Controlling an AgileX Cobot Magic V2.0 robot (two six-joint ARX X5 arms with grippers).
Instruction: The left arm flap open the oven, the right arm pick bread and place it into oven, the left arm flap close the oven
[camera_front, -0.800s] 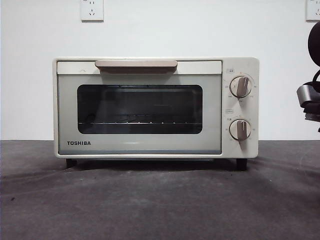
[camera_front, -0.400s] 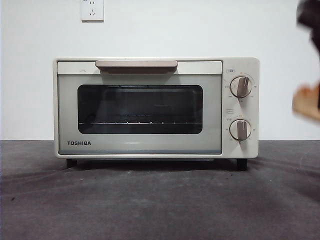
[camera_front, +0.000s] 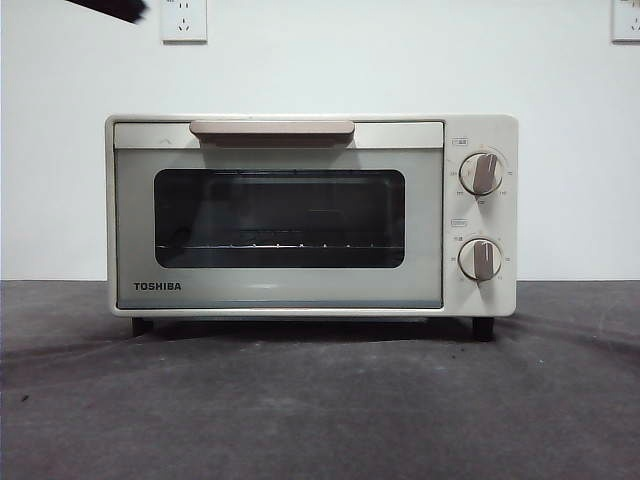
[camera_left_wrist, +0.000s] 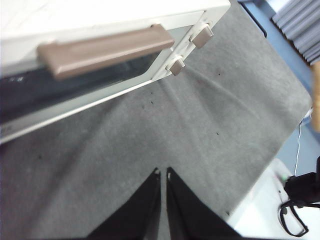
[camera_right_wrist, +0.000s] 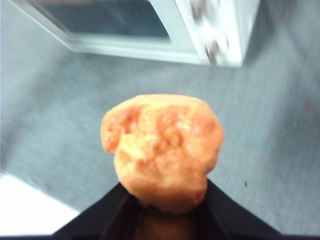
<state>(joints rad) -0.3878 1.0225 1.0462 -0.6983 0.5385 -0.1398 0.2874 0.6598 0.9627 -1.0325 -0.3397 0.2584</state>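
The cream oven (camera_front: 480, 130) stands at the middle of the dark table with its glass door shut and its beige handle (camera_front: 272, 129) at the top. Only a black tip of the left arm (camera_front: 110, 8) shows in the front view, at the top left corner. In the left wrist view the left gripper (camera_left_wrist: 163, 172) hovers shut and empty over the mat, in front of the oven (camera_left_wrist: 100, 20) and short of its handle (camera_left_wrist: 105, 50). The right gripper (camera_right_wrist: 165, 200) is shut on the golden-orange bread (camera_right_wrist: 162, 147), held above the mat before the oven's knob side (camera_right_wrist: 220, 35). It is out of the front view.
Two beige knobs (camera_front: 481, 173) sit on the oven's right panel. White wall sockets (camera_front: 184, 20) hang behind. The grey mat ends at a table edge (camera_left_wrist: 280, 160), with black cables (camera_left_wrist: 295, 220) on the white surface beyond it.
The right arm with the bread, seen at the front view's right edge before, has left that view. A black arm tip has appeared at the top left corner.
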